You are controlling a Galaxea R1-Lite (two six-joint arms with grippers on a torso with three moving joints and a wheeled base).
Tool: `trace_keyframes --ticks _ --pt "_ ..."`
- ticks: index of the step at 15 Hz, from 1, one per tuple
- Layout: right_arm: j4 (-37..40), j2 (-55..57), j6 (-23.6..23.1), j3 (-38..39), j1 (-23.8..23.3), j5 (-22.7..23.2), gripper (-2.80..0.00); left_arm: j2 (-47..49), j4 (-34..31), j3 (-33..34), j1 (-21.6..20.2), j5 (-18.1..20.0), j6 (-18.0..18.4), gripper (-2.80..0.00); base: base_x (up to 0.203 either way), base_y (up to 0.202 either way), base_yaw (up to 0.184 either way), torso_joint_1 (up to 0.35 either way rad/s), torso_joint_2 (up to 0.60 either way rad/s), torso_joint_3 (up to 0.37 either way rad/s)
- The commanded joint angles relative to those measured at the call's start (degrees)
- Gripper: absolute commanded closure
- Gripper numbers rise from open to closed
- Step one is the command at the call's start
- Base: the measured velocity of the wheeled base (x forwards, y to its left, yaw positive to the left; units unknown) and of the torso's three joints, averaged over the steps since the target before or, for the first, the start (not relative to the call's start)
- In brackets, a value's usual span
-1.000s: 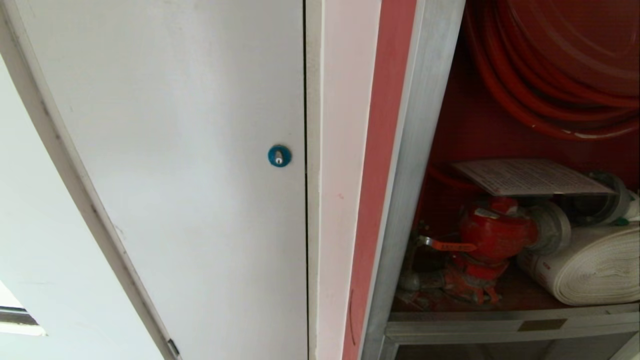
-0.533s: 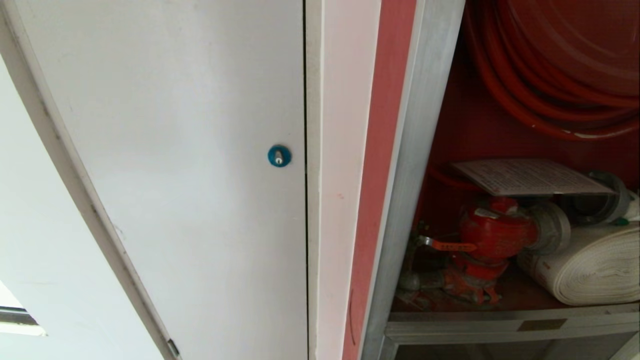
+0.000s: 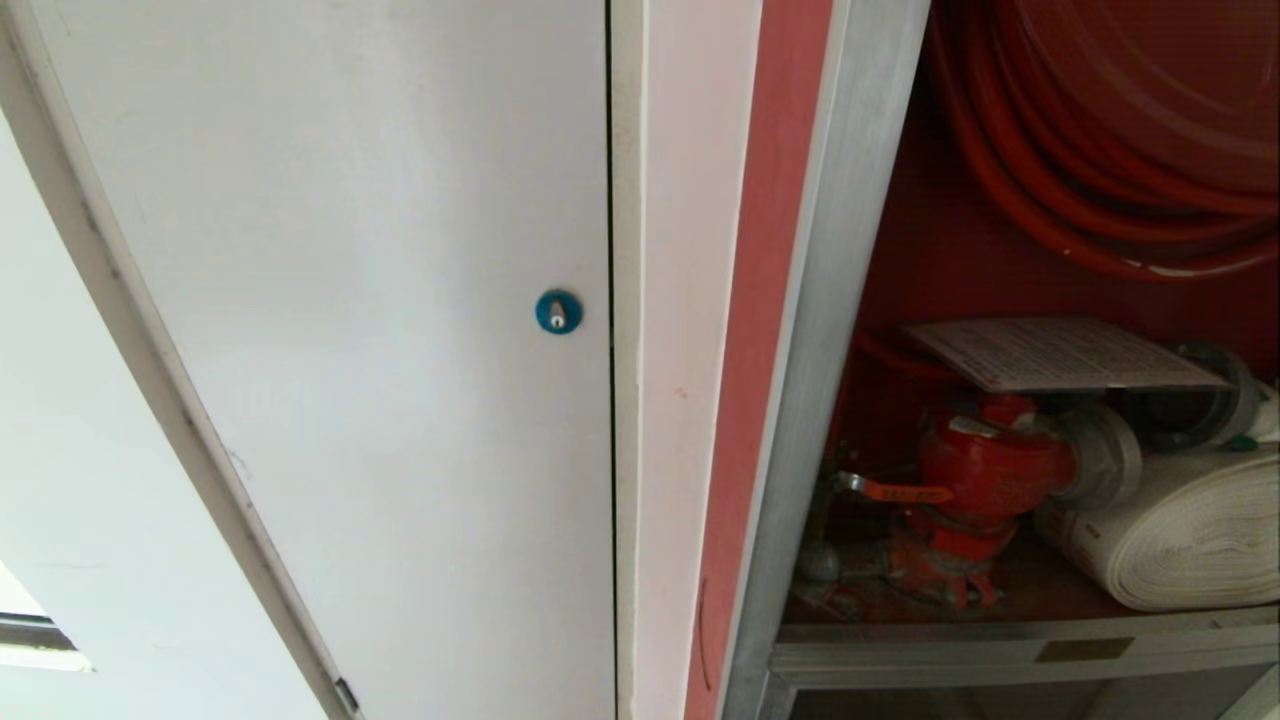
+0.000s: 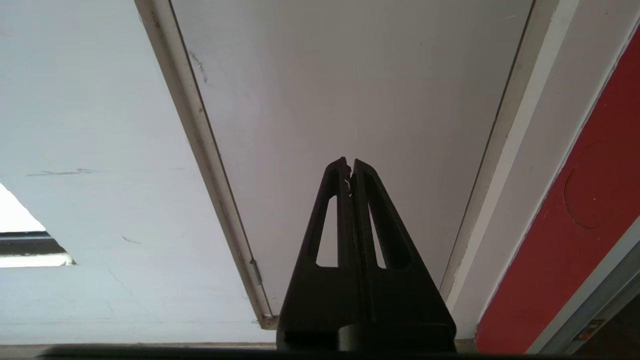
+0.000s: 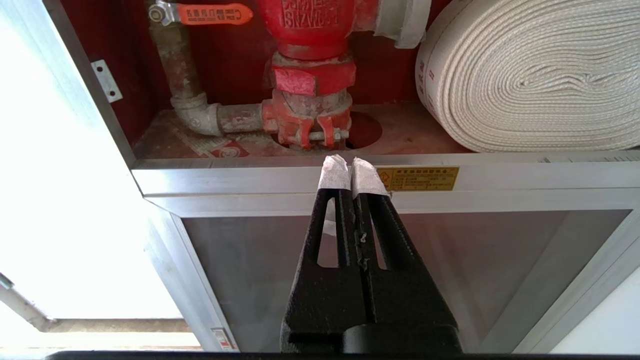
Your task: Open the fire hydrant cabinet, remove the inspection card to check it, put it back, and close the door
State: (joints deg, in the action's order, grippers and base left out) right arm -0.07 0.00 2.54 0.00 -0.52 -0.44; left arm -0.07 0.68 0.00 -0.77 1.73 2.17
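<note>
Head view: nothing changed from the earlier frames; fire hydrant cabinet (image 3: 1010,330) open, inspection card (image 3: 1060,353) lying flat atop the red valve (image 3: 985,465), so put-back judged already done; white door (image 3: 330,300) with blue lock (image 3: 558,312) alongside. Left wrist view: left gripper (image 4: 349,170) closed, empty, facing white panelling. Right wrist view: right gripper (image 5: 350,175) closed, empty, below the cabinet's sill (image 5: 225,180), near rolled hose (image 5: 530,80).

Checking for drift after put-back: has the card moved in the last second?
No. In the head view the card lies flat above the red valve, its corner by the hose coupling as before.
</note>
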Motion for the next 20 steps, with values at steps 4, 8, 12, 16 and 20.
trace_keyframes --ticks 4,8,12,16,20 --pt "-0.01 -0.09 0.01 0.09 0.0 0.0 0.0 0.07 0.02 0.35 -0.02 0.03 0.03 0.0 0.0 0.0 0.0 0.0 0.0 0.0" --pt "-0.01 -0.09 0.01 0.0 0.0 0.0 0.0 -0.01 0.02 0.35 -0.02 0.03 -0.14 0.0 0.0 0.0 0.0 0.0 0.0 0.0" --pt "-0.01 -0.09 0.01 0.09 0.0 0.0 0.0 -0.01 0.02 0.35 -0.02 0.03 -0.24 0.0 0.0 0.0 0.0 0.0 0.0 0.0" --pt "-0.01 -0.09 0.01 0.09 0.0 0.0 0.0 -0.01 0.02 0.35 -0.02 0.03 -0.24 0.0 0.0 0.0 0.0 0.0 0.0 0.0" --pt "-0.01 -0.09 0.01 0.09 0.0 0.0 0.0 0.04 0.02 0.35 -0.02 -0.03 -0.24 0.0 -0.074 0.0 0.001 0.004 0.0 0.001"
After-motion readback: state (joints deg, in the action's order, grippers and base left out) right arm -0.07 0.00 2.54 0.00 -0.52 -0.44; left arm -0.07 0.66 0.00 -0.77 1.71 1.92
